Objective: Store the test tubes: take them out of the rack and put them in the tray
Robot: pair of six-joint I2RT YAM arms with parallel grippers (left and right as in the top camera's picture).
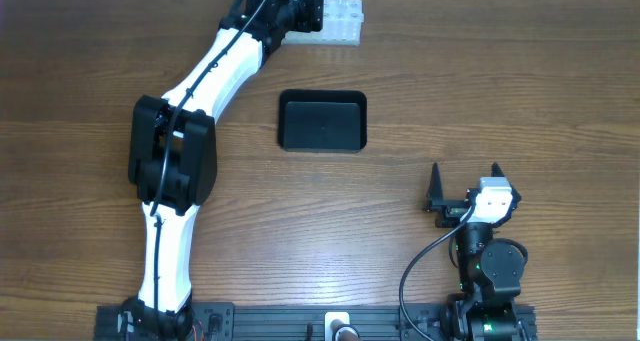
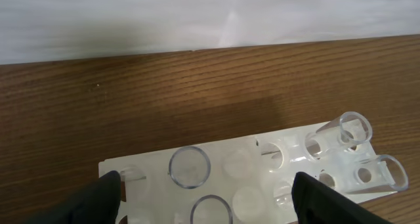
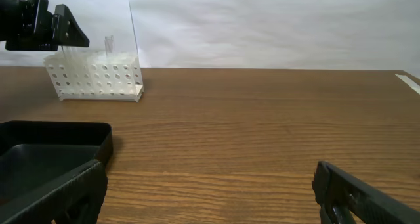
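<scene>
At top centre of the top view, the rack [image 1: 340,31] holds every visible tube [image 2: 354,129]; the tray [image 1: 322,121] mid-frame lies empty, so storing looks unstarted. Left gripper [image 2: 205,181] hangs over the rack, jaws wide; right gripper [image 1: 466,176], lower right, even wider.

rack [image 1: 340,26] half under left arm [image 1: 215,66], tray [image 3: 59,127] cut by edge
</scene>
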